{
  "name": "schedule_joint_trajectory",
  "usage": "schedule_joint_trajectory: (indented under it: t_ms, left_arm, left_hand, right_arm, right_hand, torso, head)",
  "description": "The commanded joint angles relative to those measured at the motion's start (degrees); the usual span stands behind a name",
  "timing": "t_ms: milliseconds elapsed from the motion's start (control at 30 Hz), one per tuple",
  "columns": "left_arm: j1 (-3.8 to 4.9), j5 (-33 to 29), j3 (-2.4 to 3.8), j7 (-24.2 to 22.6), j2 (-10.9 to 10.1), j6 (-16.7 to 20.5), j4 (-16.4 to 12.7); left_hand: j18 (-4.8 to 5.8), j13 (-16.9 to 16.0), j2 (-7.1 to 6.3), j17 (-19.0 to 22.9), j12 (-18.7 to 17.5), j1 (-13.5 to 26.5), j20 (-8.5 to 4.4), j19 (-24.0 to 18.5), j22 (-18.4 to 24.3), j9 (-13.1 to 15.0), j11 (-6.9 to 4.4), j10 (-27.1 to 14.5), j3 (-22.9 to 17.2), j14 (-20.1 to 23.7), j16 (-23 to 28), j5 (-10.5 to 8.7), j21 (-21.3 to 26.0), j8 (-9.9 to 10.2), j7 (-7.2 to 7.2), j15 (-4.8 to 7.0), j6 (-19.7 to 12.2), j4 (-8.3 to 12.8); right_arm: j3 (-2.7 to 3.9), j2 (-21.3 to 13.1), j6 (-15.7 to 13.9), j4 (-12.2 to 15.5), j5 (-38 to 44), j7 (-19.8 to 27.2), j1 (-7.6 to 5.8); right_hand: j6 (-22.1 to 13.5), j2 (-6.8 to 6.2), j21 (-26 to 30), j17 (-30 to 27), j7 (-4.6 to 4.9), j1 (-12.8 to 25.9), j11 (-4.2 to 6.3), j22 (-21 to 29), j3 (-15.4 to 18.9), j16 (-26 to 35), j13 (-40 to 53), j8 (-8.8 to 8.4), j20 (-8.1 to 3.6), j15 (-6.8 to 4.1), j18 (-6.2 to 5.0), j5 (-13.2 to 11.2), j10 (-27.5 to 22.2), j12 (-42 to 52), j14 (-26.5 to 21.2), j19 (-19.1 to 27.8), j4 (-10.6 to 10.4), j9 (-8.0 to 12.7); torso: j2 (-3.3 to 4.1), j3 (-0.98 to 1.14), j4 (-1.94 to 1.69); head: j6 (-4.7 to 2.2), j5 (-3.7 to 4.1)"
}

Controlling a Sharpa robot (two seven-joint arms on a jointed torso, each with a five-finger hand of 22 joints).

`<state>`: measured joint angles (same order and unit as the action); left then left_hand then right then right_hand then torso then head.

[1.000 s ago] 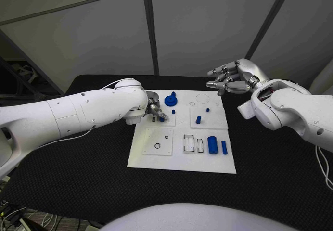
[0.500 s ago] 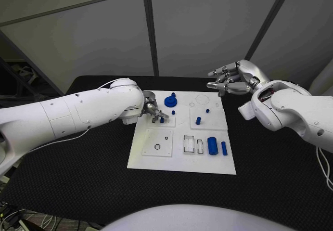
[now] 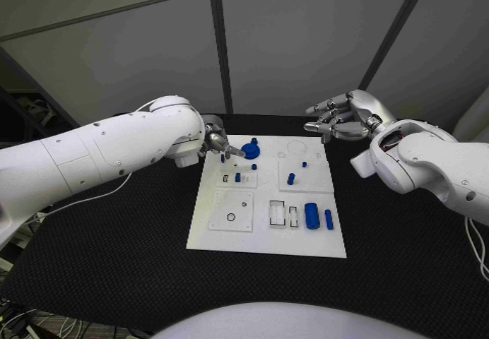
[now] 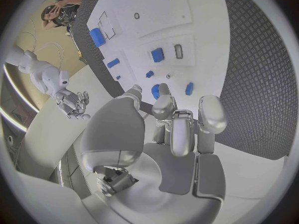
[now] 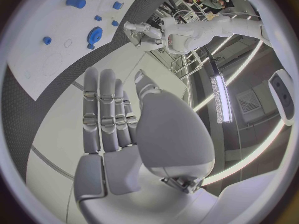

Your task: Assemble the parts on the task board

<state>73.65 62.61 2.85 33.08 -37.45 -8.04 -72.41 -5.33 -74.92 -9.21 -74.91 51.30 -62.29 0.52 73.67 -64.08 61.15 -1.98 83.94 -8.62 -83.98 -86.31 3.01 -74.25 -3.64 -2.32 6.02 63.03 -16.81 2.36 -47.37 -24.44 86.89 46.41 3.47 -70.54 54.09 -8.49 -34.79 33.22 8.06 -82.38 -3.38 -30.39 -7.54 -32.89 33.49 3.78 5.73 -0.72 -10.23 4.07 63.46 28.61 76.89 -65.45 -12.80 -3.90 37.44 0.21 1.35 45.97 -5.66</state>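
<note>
Both hands (image 3: 216,139) (image 3: 341,116) apparently empty, fingers (image 5: 102,109) apart.

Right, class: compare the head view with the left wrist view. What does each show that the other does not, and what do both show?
Only the head view takes in the whole task board with all its edges, and the left arm reaching in over the black table.

Only the left wrist view shows the left hand's fingers close up, apart and holding nothing, above the board.

Both show the blue parts on the white board, among them the round blue part, and the right hand raised off to the side.
</note>
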Motion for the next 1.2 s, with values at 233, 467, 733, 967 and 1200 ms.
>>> schedule_joint_trajectory:
  t_ms: [233, 467, 733, 967, 1200]
  left_arm:
    - [2.20, -0.51, 0.43, -1.35, 3.89, -5.05, 9.78]
    - [2.55, -0.23, -1.05, -2.39, 7.65, -7.64, 16.66]
    - [2.16, 0.98, -2.31, -2.91, 10.15, -8.97, 21.71]
    - [1.79, 1.26, -2.53, -3.41, 11.18, -9.56, 24.49]
    - [1.51, 1.30, -2.56, -3.75, 11.53, -11.71, 25.19]
  left_hand:
    - [-0.55, -0.02, 1.08, -9.12, -0.75, -2.93, 0.73, -0.44, 0.39, -3.79, 0.58, 1.80, -0.28, -4.54, 0.50, -0.23, 0.64, 0.20, -0.42, -0.94, -0.79, 0.23]
    - [-0.65, 0.01, 1.31, -8.87, -1.10, -3.51, 0.81, -0.63, 0.66, -4.61, 0.69, 1.71, -0.30, -4.47, 0.68, -0.23, 0.90, 0.12, -0.48, -0.92, -0.49, 0.31]
    - [-0.68, -0.08, 1.55, -8.94, -0.96, -3.59, 0.84, -0.68, 0.71, -4.97, 0.73, 1.71, -0.32, -4.48, 0.63, -0.24, 0.97, 0.12, -0.52, -0.93, -0.39, 0.24]
    - [-0.67, -0.12, 1.66, -8.97, -0.91, -3.61, 0.85, -0.65, 0.66, -5.10, 0.73, 1.72, -0.32, -4.49, 0.61, -0.23, 0.95, 0.11, -0.52, -0.93, -0.33, 0.22]
    - [-0.68, -0.18, 2.04, -9.02, -0.96, -3.67, 0.88, -0.63, 0.62, -5.57, 0.69, 1.72, -0.30, -4.50, 0.58, -0.23, 0.98, -0.03, -0.43, -0.93, 0.22, 0.25]
  right_arm:
    - [0.04, 0.26, 0.18, -0.11, 0.10, 0.34, -0.12]
    - [0.04, 0.53, 0.25, -0.15, 0.10, 0.34, -0.12]
    - [0.04, 0.72, 0.31, -0.12, 0.10, 0.34, -0.12]
    - [0.04, 0.72, 0.33, -0.13, 0.10, 0.31, -0.12]
    - [0.04, 0.87, 0.39, -0.25, 0.10, 0.30, -0.12]
  right_hand:
    - [0.15, -0.05, 0.21, 0.06, 0.05, 0.79, -0.17, 0.07, 0.06, 0.31, -0.07, -0.09, -0.09, 0.12, -0.22, 0.16, 0.34, 0.20, 0.37, -0.41, -0.43, 0.08]
    - [0.15, -0.05, 0.23, 0.07, 0.04, 0.79, -0.16, 0.08, 0.05, 0.32, -0.08, -0.09, -0.08, 0.11, -0.22, 0.17, 0.34, 0.21, 0.38, -0.42, -0.43, 0.08]
    - [0.14, -0.03, 0.27, 0.09, 0.04, 0.74, -0.14, 0.10, 0.02, 0.36, -0.10, -0.09, -0.08, 0.11, -0.22, 0.20, 0.34, 0.24, 0.40, -0.45, -0.41, 0.08]
    - [0.14, -0.03, 0.27, 0.09, 0.04, 0.74, -0.14, 0.10, 0.02, 0.36, -0.10, -0.09, -0.08, 0.11, -0.22, 0.20, 0.34, 0.24, 0.40, -0.45, -0.41, 0.08]
    - [0.14, -0.03, 0.27, 0.09, 0.04, 0.74, -0.14, 0.10, 0.02, 0.36, -0.10, -0.09, -0.08, 0.11, -0.22, 0.20, 0.34, 0.24, 0.40, -0.45, -0.41, 0.08]
  torso:
    - [0.09, 0.00, 0.21]
    - [0.22, -0.03, 0.19]
    - [0.18, -0.02, 0.26]
    - [0.12, -0.01, 0.24]
    - [0.09, 0.05, 0.18]
  head:
    - [-0.68, -0.35]
    - [-0.85, -0.45]
    - [-0.59, -0.75]
    - [-0.46, -0.91]
    - [-0.12, -0.50]
